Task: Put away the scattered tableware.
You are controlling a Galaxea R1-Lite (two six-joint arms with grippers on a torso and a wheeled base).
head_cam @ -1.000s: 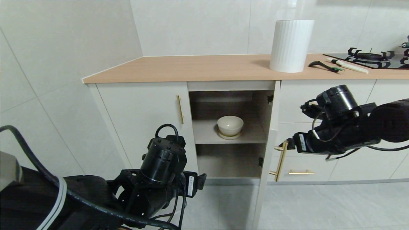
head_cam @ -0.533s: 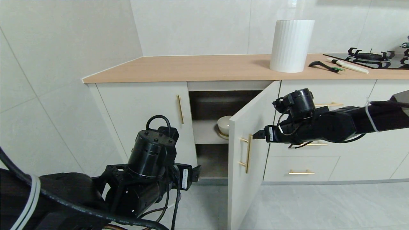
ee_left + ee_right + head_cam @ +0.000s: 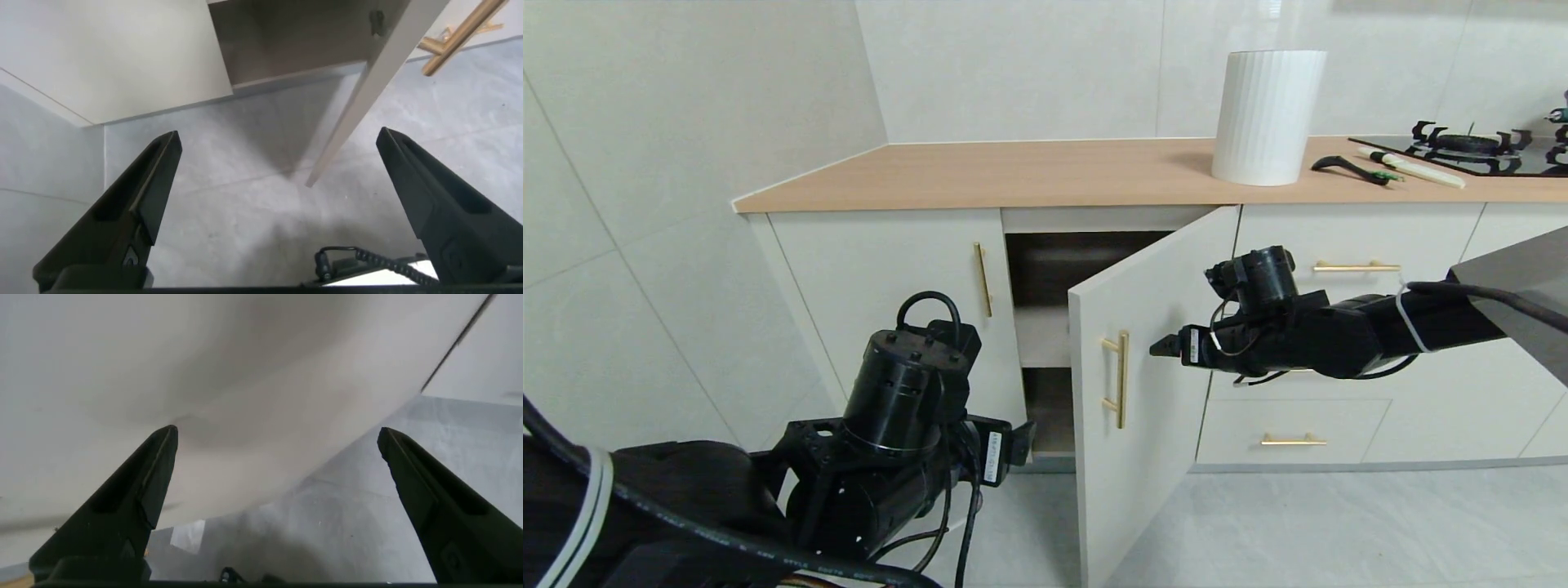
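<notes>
We no longer see the round cream ceramic bowl. A second ago it sits in plain view on its shallow plate on the cupboard's middle shelf; now the flat white cupboard door (image 3: 1152, 327) covers it. We judge it is unmoved in there, since only a strip of the pale shelf (image 3: 1040, 336) shows through the gap that remains.

The door is what changes. A second ago it stands edge-on and wide open, half a second ago it is about halfway round, and now it is most of the way shut, with a dark opening left on the side away from its hinges.

The right pincer (image 3: 1164, 347) comes across with it and sits at the door's face, just beside the slim brass bar handle (image 3: 1116, 378) and not around it. In its wrist view the right pincer (image 3: 275, 437) is spread apart and empty, with the blank panel close ahead. We cannot tell whether it touches the panel.

The left pincer (image 3: 1023, 434) hangs low before the gap, much as before. Seen from its own wrist (image 3: 278, 139), it too is spread apart and holds nothing.

Above, the light wooden worktop (image 3: 1013, 175) carries a tall white ribbed cylinder (image 3: 1266, 114).

For the task, we read this as the closing step: the bowl is stowed, and a further push should seat the door.
</notes>
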